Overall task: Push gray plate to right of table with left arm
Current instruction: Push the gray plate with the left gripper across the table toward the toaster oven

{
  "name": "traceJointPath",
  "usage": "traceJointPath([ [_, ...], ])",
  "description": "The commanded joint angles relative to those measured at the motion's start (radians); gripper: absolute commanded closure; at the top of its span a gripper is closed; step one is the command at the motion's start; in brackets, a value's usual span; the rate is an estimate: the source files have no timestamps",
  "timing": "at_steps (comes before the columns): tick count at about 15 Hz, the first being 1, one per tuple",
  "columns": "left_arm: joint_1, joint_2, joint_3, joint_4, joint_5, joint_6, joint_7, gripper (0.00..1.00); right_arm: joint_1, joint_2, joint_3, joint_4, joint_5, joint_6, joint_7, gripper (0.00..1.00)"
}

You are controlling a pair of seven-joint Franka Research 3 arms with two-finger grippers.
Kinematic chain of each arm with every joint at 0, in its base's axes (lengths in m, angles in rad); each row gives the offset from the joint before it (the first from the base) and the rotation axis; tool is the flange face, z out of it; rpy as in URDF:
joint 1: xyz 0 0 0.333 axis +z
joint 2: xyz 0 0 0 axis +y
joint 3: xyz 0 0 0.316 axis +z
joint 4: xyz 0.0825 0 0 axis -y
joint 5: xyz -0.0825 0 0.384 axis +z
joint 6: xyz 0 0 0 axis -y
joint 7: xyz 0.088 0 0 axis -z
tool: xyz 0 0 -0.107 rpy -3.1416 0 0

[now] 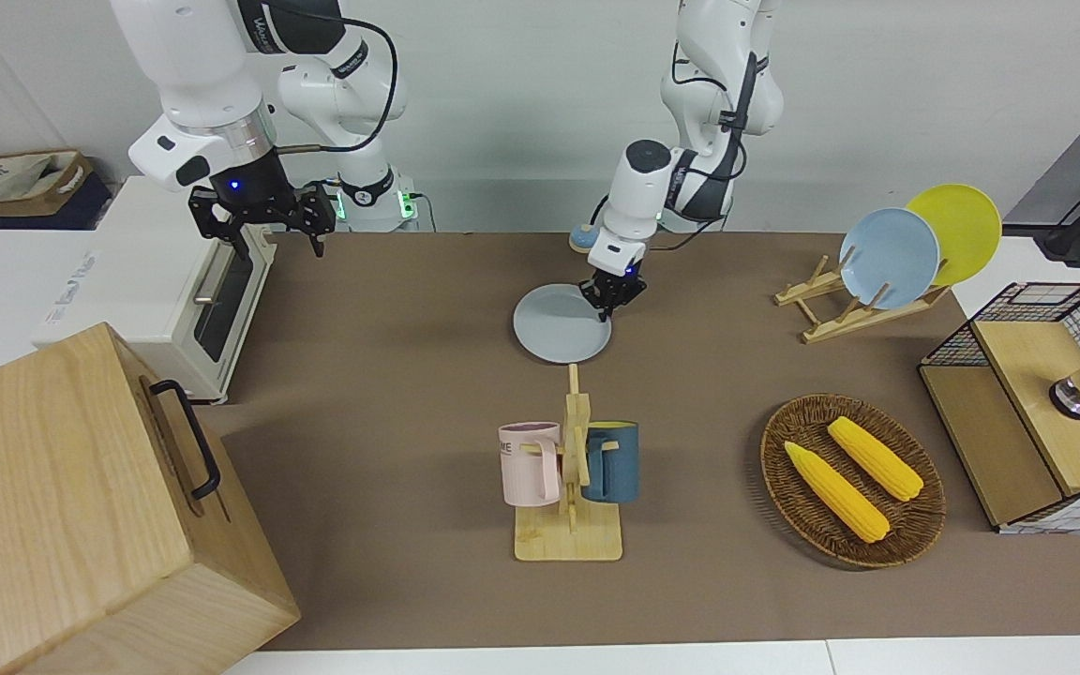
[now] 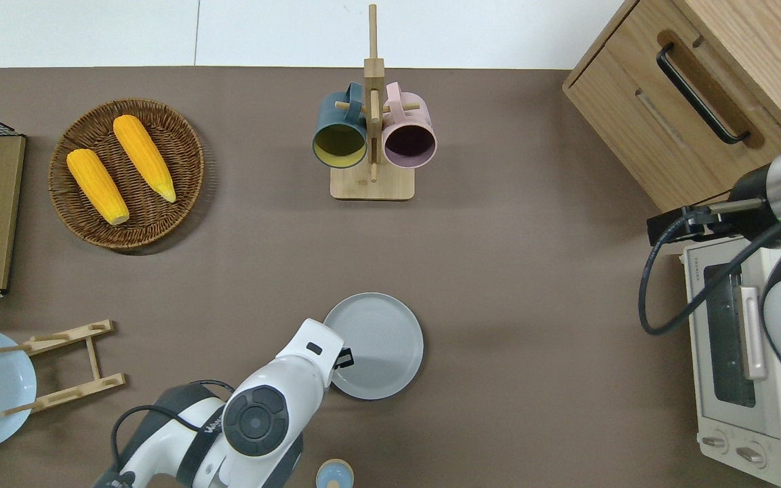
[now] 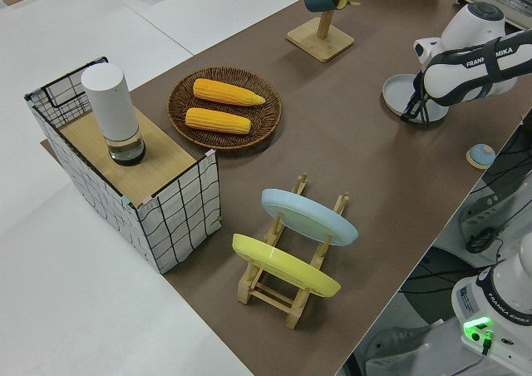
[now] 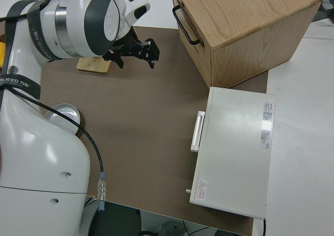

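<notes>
At lower centre of the overhead view, the left claw [image 2: 344, 358] sits low at the gray plate [image 2: 380, 342] rim facing its own arm's end; it is shut. The push looks begun or imminent: next, slide the plate across the bench [image 2: 533, 271] toward the toaster oven [image 2: 750, 366], lower right, where the right arm is parked.

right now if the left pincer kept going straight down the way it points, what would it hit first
Most likely the gray plate. The left pincer points down at the plate's edge on the left arm's side, fingertips at the rim. Whether it already touches is unclear; just off the rim it would meet the table.
</notes>
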Motion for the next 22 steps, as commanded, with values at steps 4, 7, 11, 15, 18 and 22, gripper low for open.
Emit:
traceJointPath([
  [4, -0.052, 0.209, -0.098, 0.22, -0.001, -0.003, -0.2, 1.0, -0.001, -0.006, 0.0, 0.001, 0.007, -0.01, 0.005, 0.017],
  [7, -0.087, 0.266, -0.107, 0.32, -0.001, -0.02, -0.258, 1.0, -0.001, -0.006, 0.0, 0.001, 0.007, -0.01, 0.003, 0.017],
  [11, -0.156, 0.359, -0.104, 0.444, 0.005, -0.046, -0.333, 1.0, -0.001, -0.006, 0.0, 0.001, 0.007, -0.01, 0.003, 0.017],
  [15, -0.173, 0.461, -0.109, 0.573, 0.144, -0.049, -0.49, 1.0, -0.001, -0.006, 0.0, 0.001, 0.007, -0.01, 0.003, 0.017],
  [18, -0.173, 0.476, -0.118, 0.599, 0.157, -0.055, -0.504, 1.0, -0.001, -0.006, 0.0, 0.001, 0.007, -0.01, 0.003, 0.017],
  [22, -0.171, 0.481, -0.118, 0.604, 0.155, -0.057, -0.502, 0.86, -0.001, -0.006, 0.0, 0.001, 0.007, -0.01, 0.003, 0.017],
])
